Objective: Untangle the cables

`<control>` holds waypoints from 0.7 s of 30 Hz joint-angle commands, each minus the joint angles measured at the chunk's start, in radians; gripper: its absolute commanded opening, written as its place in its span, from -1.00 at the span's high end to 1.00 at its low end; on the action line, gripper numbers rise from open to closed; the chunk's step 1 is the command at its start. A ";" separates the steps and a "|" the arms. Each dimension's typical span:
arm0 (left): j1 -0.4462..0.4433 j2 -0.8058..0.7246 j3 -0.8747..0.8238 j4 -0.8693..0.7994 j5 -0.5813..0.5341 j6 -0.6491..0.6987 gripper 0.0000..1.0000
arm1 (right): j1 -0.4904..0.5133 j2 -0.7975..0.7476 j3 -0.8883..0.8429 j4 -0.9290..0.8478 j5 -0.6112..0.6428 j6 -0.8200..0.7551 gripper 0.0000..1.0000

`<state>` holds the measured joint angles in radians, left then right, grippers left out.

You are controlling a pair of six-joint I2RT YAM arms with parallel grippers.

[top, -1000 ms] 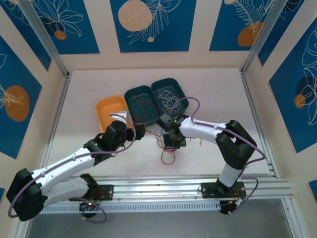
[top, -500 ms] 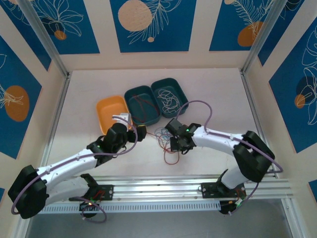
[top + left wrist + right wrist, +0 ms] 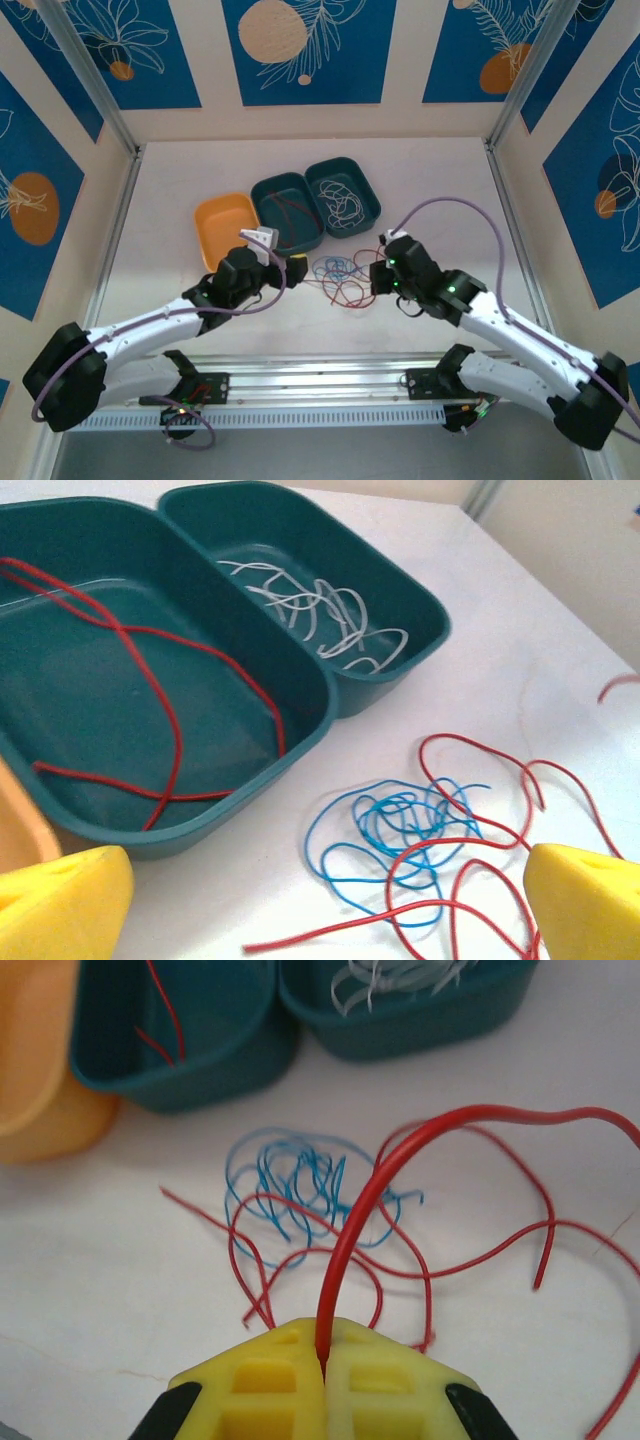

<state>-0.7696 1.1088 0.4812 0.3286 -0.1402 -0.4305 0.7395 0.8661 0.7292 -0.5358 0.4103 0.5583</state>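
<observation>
Right hand (image 3: 323, 1355) is clenched on the loose red cable (image 3: 420, 1135). The strand leaves its closed fingertips toward 12 o'clock in the right wrist view, then arches over to 3 o'clock. Left hand (image 3: 320, 915) is released, its fingers spread wide with nothing held.

Key relation: the tangle (image 3: 335, 278) sits on the tabletop (image 3: 440, 190) between the two hands. In the top view it lies at 3 o'clock from the left hand and 9 o'clock from the right, with its long axis roughly 9-to-3. The blue cable (image 3: 395, 825) is coiled with red loops crossing over it. It is dead ahead at 12 o'clock of the left hand and between 11 and 12 of the right. Judgement: the free left hand is better placed to pin or pick the blue coil while the right draws the red away toward 3.

Another red cable (image 3: 60, 588) lies in the left teal tray (image 3: 80, 700), and the white cable (image 3: 320, 615) is in the right teal tray (image 3: 230, 530). The orange tray (image 3: 225, 225) looks unused.

No brands, labels or readable writing.
</observation>
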 commanded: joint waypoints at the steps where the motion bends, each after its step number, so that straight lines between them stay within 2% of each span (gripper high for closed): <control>1: 0.007 0.019 0.025 0.072 0.120 0.080 -1.00 | -0.046 -0.078 0.025 0.008 -0.034 -0.058 1.00; 4: 0.006 0.028 0.036 0.099 0.190 0.129 -1.00 | -0.096 -0.099 0.077 0.019 -0.090 -0.075 1.00; 7: 0.005 0.033 0.044 0.146 0.263 0.173 -1.00 | -0.137 -0.056 0.165 0.001 -0.133 -0.072 1.00; 13: 0.002 0.067 0.057 0.219 0.353 0.239 -1.00 | -0.145 0.068 0.341 -0.062 -0.108 -0.084 1.00; 21: -0.014 0.112 0.106 0.286 0.419 0.262 -1.00 | -0.150 0.152 0.471 -0.059 -0.160 -0.078 1.00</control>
<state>-0.7746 1.2160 0.5430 0.5419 0.2214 -0.2001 0.5941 1.0035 1.1515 -0.5800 0.2871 0.4969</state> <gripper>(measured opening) 0.997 0.055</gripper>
